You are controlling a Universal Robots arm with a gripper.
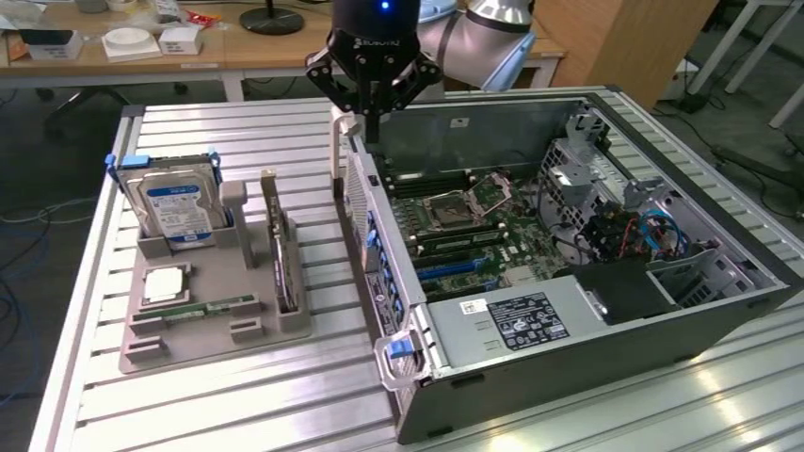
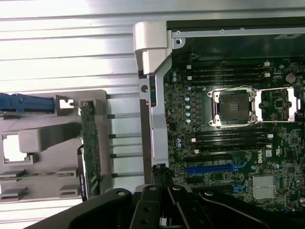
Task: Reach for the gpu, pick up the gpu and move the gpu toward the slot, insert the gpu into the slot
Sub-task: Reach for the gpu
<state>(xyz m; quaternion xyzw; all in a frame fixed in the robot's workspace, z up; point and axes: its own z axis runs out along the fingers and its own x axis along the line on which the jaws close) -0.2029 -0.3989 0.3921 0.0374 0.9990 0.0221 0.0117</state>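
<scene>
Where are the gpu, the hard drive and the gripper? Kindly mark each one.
gpu (image 1: 284,268), exterior view, on its dark board.
hard drive (image 1: 176,212), exterior view, on its blue label.
gripper (image 1: 368,121), exterior view, midway between its fingertips.

Slatted table (image 1: 226,132): grey tray (image 1: 226,282) (parts holder), open computer case (image 1: 603,358)

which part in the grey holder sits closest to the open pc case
The thin dark circuit-board card standing on edge at the exterior view's right of the grey holder. The blue-labelled silver hard drive and flat-lying green memory stick sit farther off.
</scene>
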